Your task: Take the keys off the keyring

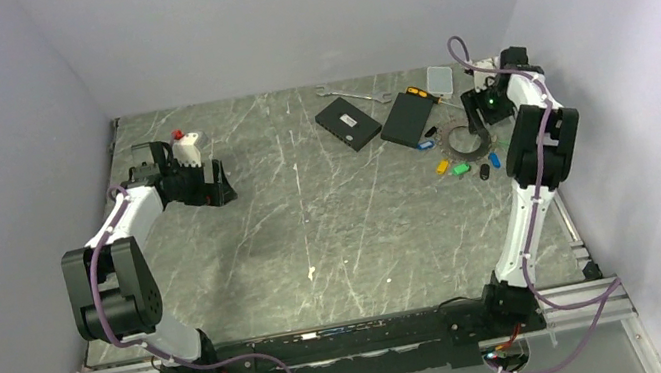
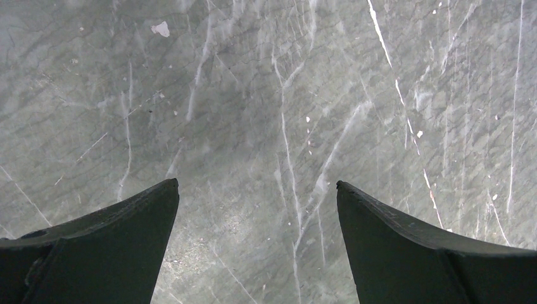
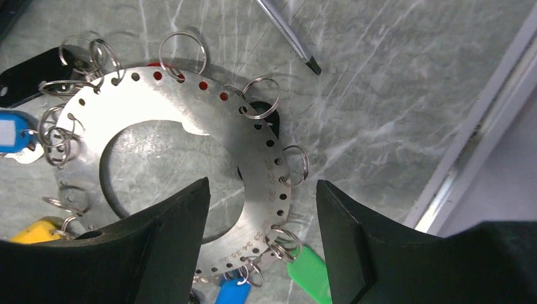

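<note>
The right claw [image 3: 263, 183] hangs low over the far right of the table [image 3: 392, 114], its jaws partly spread and straddling one side of the keyring [image 3: 190, 104]. Table shows on both sides of the metal between them, so nothing looks pinched yet. The keyring is a flat silver disc with a wide hole in the middle and a row of small holes round its edge. Little wire loops hang from these holes.

To do this step well, I judge the jaws should close on the bare flat band, clear of the loops, and pin it firmly so the disc cannot turn. The other arm would then have to work a loop free.

The keys fan out around the disc: a green tag [image 3: 310, 272] and a blue tag [image 3: 233, 291] at the near edge, and a yellow tag [image 3: 38, 231] farther round.

Small numerals are stamped along the band, too fine to read. No brand shows.

The left claw [image 2: 256, 183] is spread wide over bare table on the far left.
</note>
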Controlling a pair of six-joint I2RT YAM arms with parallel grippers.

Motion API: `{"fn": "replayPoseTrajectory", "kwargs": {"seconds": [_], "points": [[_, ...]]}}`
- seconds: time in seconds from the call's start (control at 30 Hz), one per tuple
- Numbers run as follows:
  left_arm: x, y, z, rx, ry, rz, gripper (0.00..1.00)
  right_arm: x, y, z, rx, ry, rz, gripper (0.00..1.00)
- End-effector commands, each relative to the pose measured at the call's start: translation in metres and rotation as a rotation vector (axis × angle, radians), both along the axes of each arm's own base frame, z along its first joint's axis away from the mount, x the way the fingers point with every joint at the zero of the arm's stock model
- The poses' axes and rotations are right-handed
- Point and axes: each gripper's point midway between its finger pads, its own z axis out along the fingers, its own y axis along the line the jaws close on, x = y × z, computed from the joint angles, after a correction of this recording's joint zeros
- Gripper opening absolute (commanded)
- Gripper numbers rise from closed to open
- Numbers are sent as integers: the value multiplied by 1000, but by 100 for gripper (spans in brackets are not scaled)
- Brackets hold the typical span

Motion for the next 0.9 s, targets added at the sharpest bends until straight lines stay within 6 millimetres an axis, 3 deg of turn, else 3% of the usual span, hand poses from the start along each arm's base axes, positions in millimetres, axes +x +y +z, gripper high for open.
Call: {"fn": "replayPoseTrajectory", "kwargs": {"seconds": [0.0,0.3,0.47,0.63,0.87], "points": [[5,-2,20,-5,-65,-19,99,6,-7,-10,-5,5,-34,64],[6,0,20,3,-68,-4,99,-3,-4,-32,-28,61,-29,52],[7,0,21,4,-72,-2,99,-8,-4,-28,-73,64,-15,39],[6,0,23,2,-75,-2,99,-13,-4,-3,-100,20,-1,28],[6,-3,29,-13,-84,-13,99,-30,6,46,-121,-78,45,19]]}}
